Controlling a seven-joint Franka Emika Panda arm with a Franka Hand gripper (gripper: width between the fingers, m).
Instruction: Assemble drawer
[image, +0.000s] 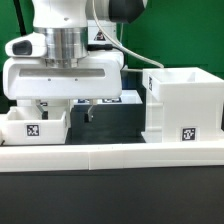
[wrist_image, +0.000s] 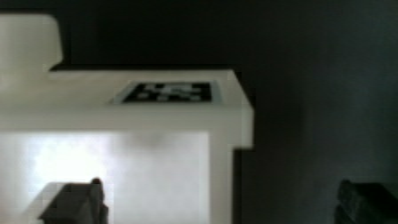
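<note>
A small white drawer tray (image: 30, 127) with a square tag on its front sits at the exterior view's left, behind the rail. The large white cubic casing (image: 182, 100), open at the top and tagged low on its front, stands at the exterior view's right. My gripper (image: 67, 110) hangs open and empty just over the tray's right end. In the wrist view the tray (wrist_image: 125, 150) shows its tag (wrist_image: 169, 92). My gripper (wrist_image: 222, 205) straddles its edge, one fingertip (wrist_image: 75, 200) over the tray, the other over the dark table. A second tray is not in view.
A long low white rail (image: 110, 155) runs along the front of the table. The marker board (image: 130, 97) lies flat behind the gripper, between tray and casing. Dark table shows between tray and casing.
</note>
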